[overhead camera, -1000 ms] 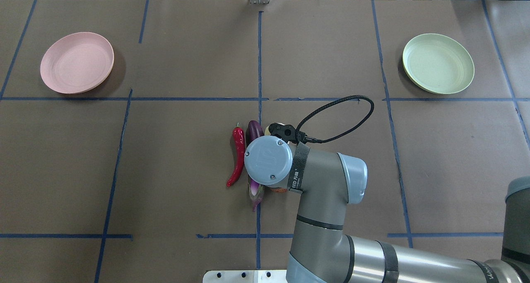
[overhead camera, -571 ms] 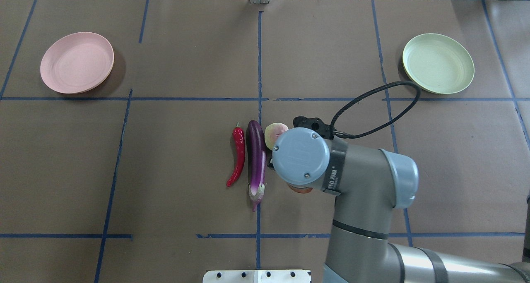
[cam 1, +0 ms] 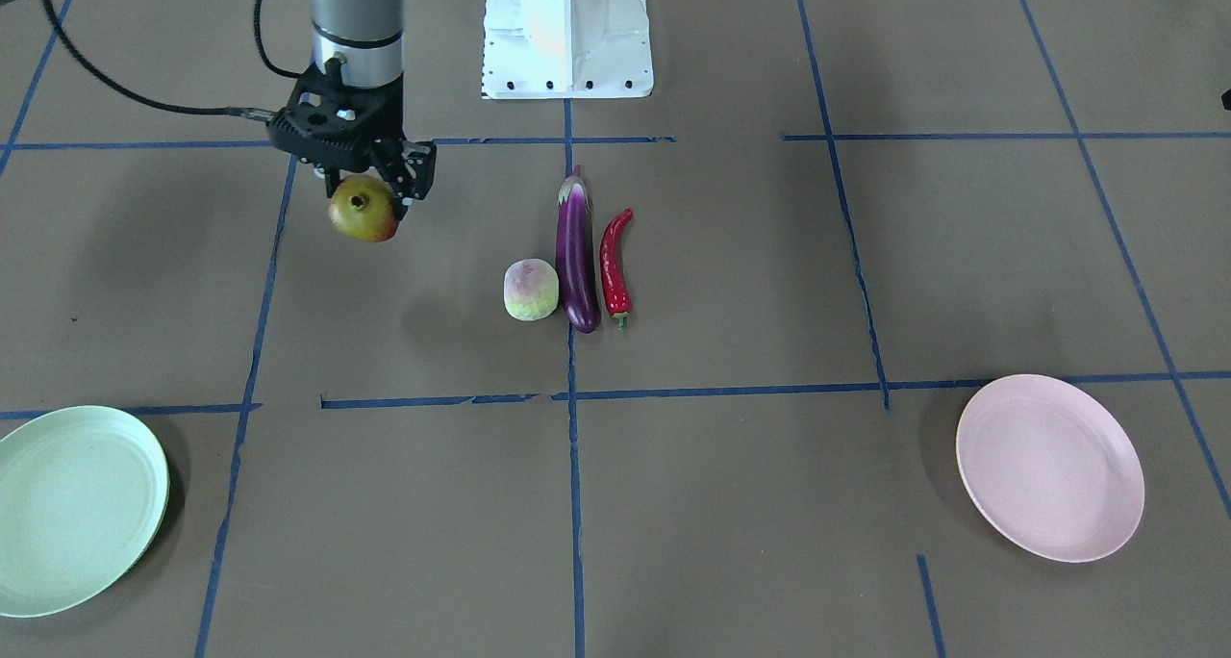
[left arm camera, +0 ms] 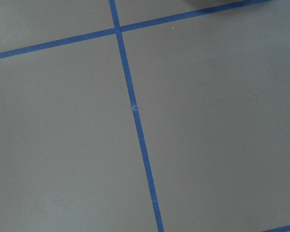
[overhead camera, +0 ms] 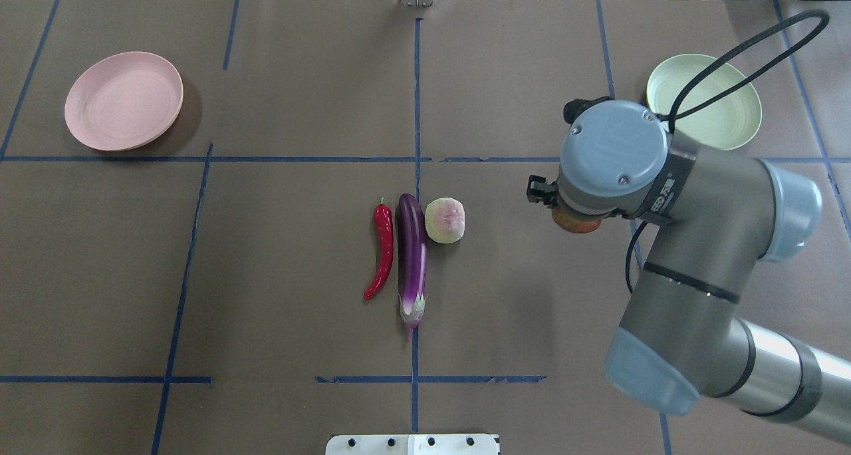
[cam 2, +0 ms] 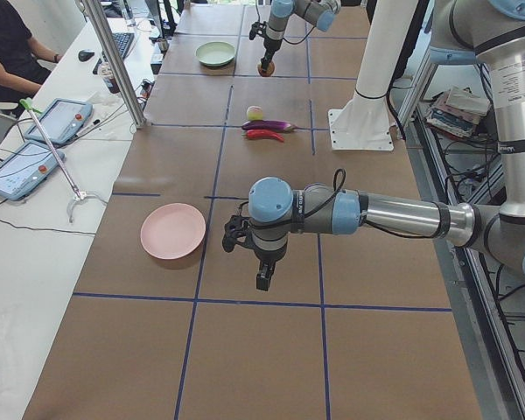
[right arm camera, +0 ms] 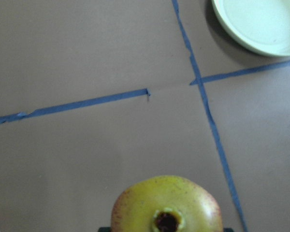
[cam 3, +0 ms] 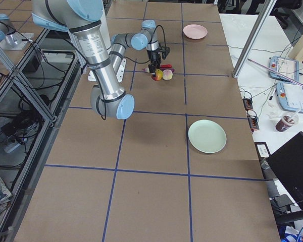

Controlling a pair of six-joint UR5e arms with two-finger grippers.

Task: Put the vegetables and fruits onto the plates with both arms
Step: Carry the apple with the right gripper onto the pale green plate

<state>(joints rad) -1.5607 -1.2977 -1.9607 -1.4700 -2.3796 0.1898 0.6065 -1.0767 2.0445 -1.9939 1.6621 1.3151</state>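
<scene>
The right gripper (cam 1: 370, 194) clasps the round yellow-green and reddish pomegranate-like fruit (cam 1: 364, 211) from above, clear of the brown table (cam 1: 769, 504), seemingly bound for the pale mint-green round plate (cam 1: 67, 514). The long glossy purple eggplant (cam 1: 576, 254), curved red chili pepper (cam 1: 614, 264) and roundish pale green-pink fruit (cam 1: 531, 290) lie side by side mid-table. The left gripper (cam 2: 262, 282) hovers near the pale pink round plate (cam 2: 172, 230); whether its claw is wide or narrow cannot be told.

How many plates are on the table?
2. The pink plate lies far on the robot's left, the green plate far on its right, partly covered in the overhead view. Both are empty.
</scene>
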